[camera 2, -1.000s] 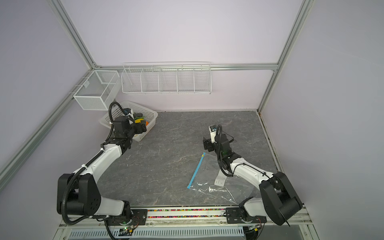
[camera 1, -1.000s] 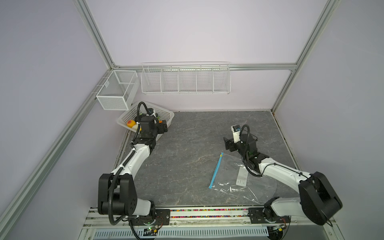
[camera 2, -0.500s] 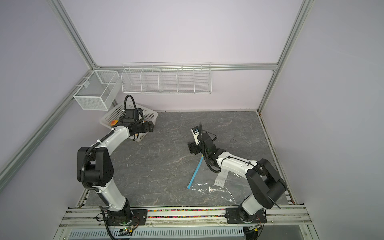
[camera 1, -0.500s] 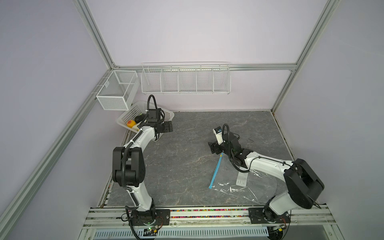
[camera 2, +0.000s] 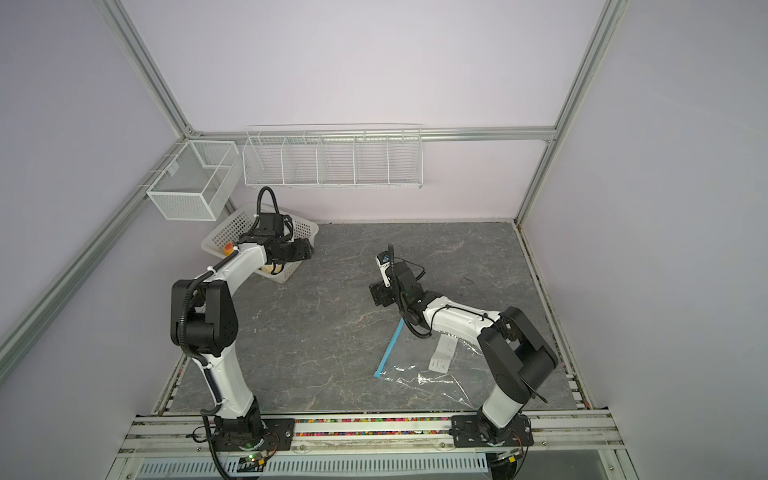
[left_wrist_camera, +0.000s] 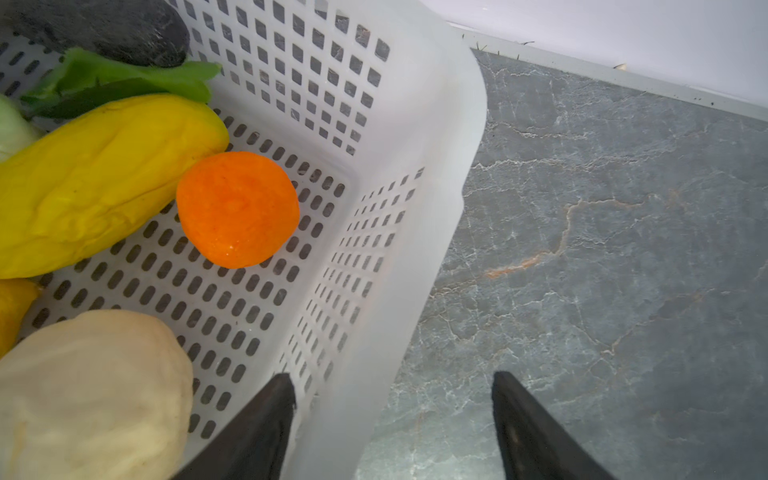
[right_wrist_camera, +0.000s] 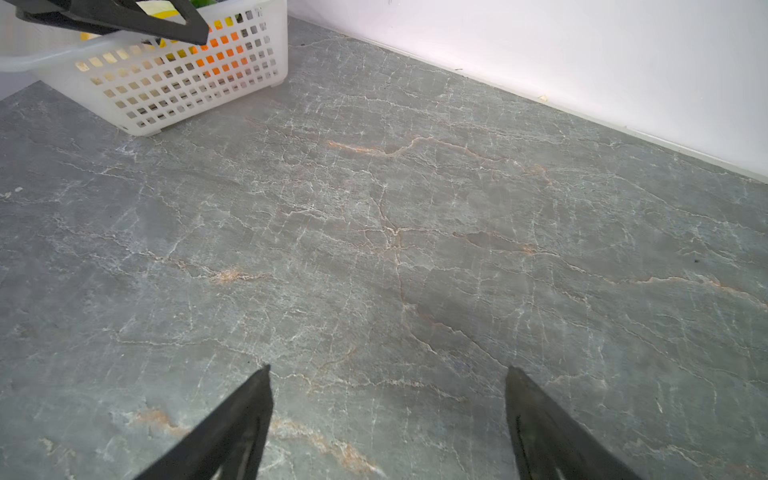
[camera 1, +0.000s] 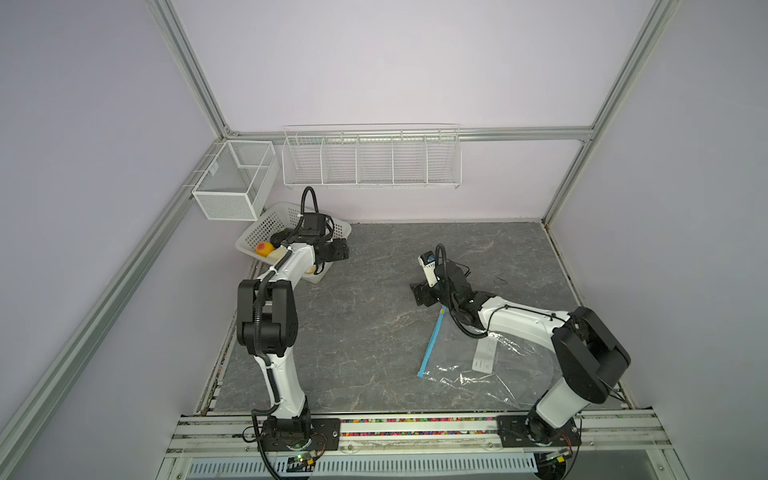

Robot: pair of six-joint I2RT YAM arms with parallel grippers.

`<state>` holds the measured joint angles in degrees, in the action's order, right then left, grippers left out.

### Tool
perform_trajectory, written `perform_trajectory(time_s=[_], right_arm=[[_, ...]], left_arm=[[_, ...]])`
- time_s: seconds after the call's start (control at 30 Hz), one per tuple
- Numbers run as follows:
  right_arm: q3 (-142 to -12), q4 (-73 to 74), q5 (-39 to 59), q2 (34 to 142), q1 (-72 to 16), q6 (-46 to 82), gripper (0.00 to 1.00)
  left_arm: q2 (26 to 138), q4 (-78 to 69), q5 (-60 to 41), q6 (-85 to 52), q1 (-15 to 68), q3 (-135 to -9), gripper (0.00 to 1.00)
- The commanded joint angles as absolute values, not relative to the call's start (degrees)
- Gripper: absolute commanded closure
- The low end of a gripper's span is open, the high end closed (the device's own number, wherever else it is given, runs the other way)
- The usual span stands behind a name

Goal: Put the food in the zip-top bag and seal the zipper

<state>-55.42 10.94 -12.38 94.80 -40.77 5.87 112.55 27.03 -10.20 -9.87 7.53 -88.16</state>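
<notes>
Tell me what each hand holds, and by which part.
Nothing. The left hand stands open astride the wall of the white basket; the right hand is open over the tabletop.

In the far left corner of the grey stone-look table (camera 1: 365, 332): white plastic basket with holes (camera 1: 259, 230). In it: round orange toy piece (left_wrist_camera: 237, 210) just beside long yellow toy piece (left_wrist_camera: 95, 183), green toy leaf (left_wrist_camera: 124, 79) between yellow piece and black toy lump (left_wrist_camera: 104, 29). Front right, flat on the table: clear plastic zip-top bag (camera 1: 511, 374), thin blue zipper strip (camera 1: 431, 347) along its left edge.
</notes>
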Motion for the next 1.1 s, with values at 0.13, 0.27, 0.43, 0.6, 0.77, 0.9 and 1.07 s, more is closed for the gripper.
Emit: perform_trajectory(time_s=[0.13, 0.27, 0.43, 0.6, 0.77, 0.9, 1.07], right_arm=[[-56.1, 10.6, -11.5, 96.8, -41.2, 8.3, 0.12], [-57.5, 8.8, -12.4, 97.8, -41.1, 9.0, 0.12], [-57.6, 9.2, -11.4, 97.6, -41.1, 9.3, 0.12], [-57.7, 9.1, -12.3, 98.1, -41.2, 10.6, 0.12], [-64.7, -3.0, -18.6, 100.9, -41.2, 13.2, 0.12], [-62.3, -0.7, -19.1, 99.5, -41.1, 13.4, 0.11], [-61.1, 0.6, -17.0, 98.4, -41.1, 13.4, 0.11]], left_arm=[[115.9, 29.3, -15.2, -13.7, 9.6, -91.3, 0.31], [115.7, 29.5, -14.8, -14.7, 10.7, -91.3, 0.31], [114.7, 27.5, -15.5, -17.2, 11.8, -90.1, 0.32], [115.3, 24.8, -16.6, -19.5, 14.0, -90.3, 0.32], [118.0, 24.3, -18.8, -22.2, 14.8, -92.8, 0.33], [118.4, 22.6, -19.4, -23.9, 16.8, -94.0, 0.33], [120.7, 20.4, -21.0, -26.7, 19.8, -96.5, 0.34]])
